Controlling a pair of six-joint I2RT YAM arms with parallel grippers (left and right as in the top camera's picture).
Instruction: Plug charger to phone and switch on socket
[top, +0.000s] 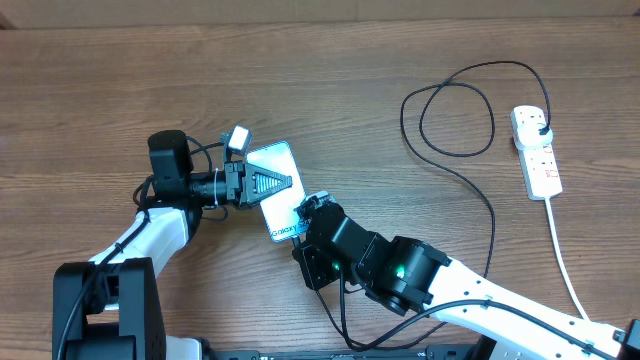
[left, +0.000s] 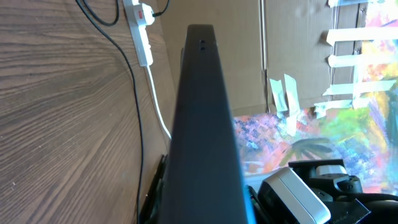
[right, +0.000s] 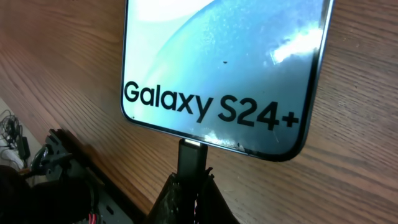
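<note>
Slim glossy phone (right: 224, 62) — blk charger tip (right: 191, 157) touching its rounded btm edge.

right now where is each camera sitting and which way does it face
overhead: fixed above the table, looking straight down; both arms show, left end effector on the phone, socket apart from it.
left wrist: on the left arm, sighting along the phone's edge toward the socket; own fingers unclear.
right wrist: on the right arm, low, facing the phone's Galaxy end; right end effector pinches the charger.
shared: phone in all; socket in overhead and left wrist.
</note>
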